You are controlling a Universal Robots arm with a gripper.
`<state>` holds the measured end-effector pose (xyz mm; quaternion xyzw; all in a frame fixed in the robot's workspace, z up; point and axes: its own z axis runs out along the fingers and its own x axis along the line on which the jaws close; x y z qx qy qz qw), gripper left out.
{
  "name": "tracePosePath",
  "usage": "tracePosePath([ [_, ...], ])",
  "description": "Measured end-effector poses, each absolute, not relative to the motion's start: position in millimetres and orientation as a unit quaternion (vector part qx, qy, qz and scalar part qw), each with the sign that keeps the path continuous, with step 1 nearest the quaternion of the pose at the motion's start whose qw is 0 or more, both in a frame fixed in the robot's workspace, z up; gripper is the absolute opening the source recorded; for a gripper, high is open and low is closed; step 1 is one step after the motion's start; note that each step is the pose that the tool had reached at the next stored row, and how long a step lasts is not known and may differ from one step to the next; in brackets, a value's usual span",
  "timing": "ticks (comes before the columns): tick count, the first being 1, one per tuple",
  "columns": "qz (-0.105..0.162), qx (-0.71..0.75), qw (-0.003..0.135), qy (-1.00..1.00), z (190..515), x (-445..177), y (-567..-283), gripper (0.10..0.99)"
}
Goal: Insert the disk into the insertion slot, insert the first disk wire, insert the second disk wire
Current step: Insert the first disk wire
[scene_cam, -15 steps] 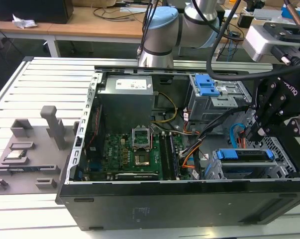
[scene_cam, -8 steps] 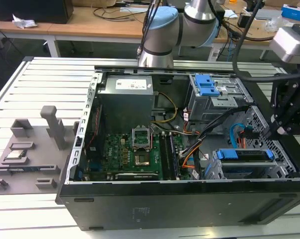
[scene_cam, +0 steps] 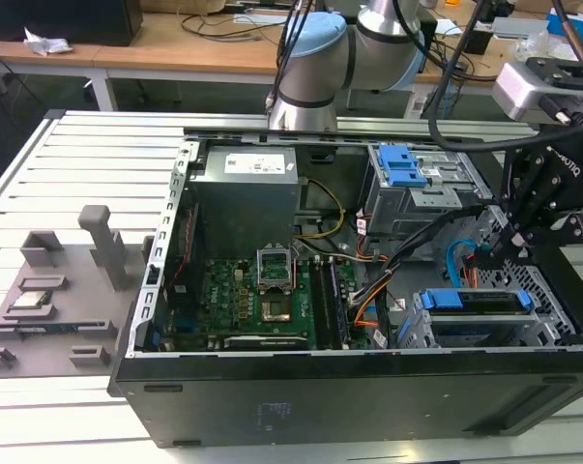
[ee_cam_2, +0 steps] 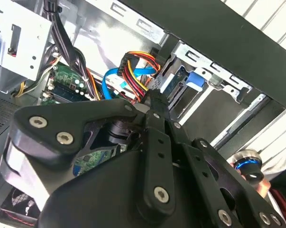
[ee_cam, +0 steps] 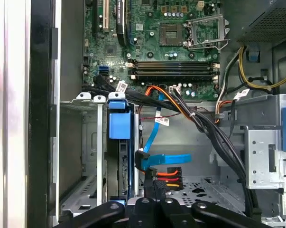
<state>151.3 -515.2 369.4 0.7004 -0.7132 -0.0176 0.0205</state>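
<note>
Blue plastic of its carrier marks the disk [ee_cam: 119, 126], already seated in the insertion slot [scene_cam: 547, 290], so a wire step looks to be in hand. The gripper [ee_cam: 154, 186] is clamped on the power plug [ee_cam: 152, 174] with red, orange and yellow leads, near the drive's rear edge; seating it calls for squaring plug to socket. The blue data cable [ee_cam: 169, 159] lies just beside, and a black cable bundle [ee_cam: 214, 137] crowds the approach.
</note>
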Motion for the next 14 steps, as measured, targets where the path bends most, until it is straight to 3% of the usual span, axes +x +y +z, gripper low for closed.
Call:
tracePosePath([
  [4, -0.017, 0.7, 0.021, -0.713, 369.5, 151.3, -515.2, 0.114],
  [6, -0.017, 0.7, 0.021, -0.713, 369.5, 151.3, -515.2, 0.235],
  [7, -0.017, 0.7, 0.021, -0.713, 369.5, 151.3, -515.2, 0.235],
  [8, -0.017, 0.7, 0.021, -0.713, 369.5, 151.3, -515.2, 0.302],
  [14, -0.015, 0.7, 0.023, -0.713, 359.9, 146.3, -515.2, 0.302],
])
